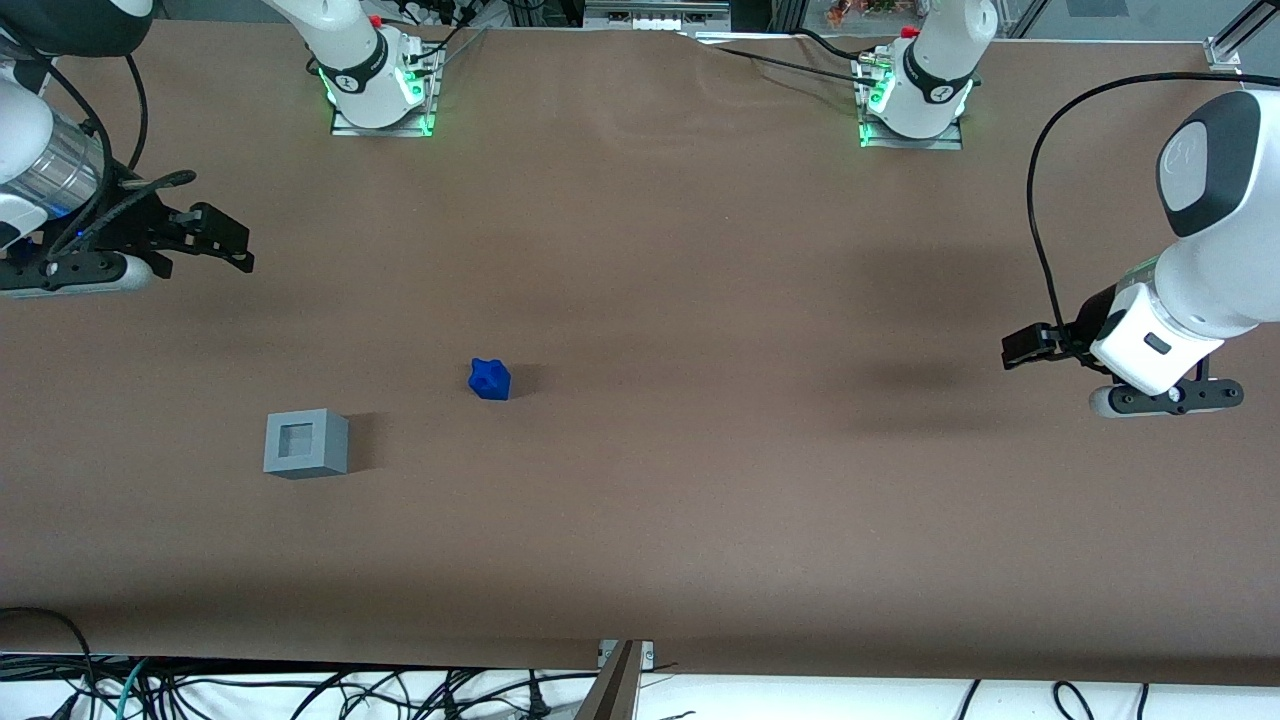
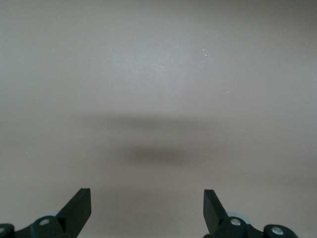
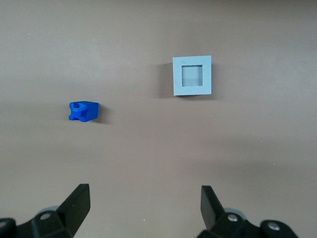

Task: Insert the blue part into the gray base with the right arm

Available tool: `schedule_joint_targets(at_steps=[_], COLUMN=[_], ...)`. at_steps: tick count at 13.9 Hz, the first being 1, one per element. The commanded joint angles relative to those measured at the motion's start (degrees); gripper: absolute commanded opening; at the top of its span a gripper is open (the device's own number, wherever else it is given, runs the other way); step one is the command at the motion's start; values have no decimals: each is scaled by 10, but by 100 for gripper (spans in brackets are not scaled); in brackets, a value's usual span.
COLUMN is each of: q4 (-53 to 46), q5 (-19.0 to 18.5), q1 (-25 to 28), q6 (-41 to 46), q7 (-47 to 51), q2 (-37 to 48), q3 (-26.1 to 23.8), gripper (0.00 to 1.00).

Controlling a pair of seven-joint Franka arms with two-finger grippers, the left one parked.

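My jaws hang spread wide and empty above the brown tabletop, at the working arm's end. The blue part lies on the tabletop, well apart from me. The gray base sits near it, recess up, nearer the front camera.

Brown table, tangle of cables along its near edge, metal bracket at mid-edge
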State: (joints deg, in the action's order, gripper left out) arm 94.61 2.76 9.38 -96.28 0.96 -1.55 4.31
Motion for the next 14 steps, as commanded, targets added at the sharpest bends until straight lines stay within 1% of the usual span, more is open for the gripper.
schedule_joint_targets(at_steps=[1,5,14], q4=[-10,-11,-23], q5=[-6,-7,-23], q1=[-8,-8,-8], q6=[15,21,18], q7=[-11,-12,-12], q2=[5,7,2], q3=[-6,-5,-7], gripper=[99,99,99])
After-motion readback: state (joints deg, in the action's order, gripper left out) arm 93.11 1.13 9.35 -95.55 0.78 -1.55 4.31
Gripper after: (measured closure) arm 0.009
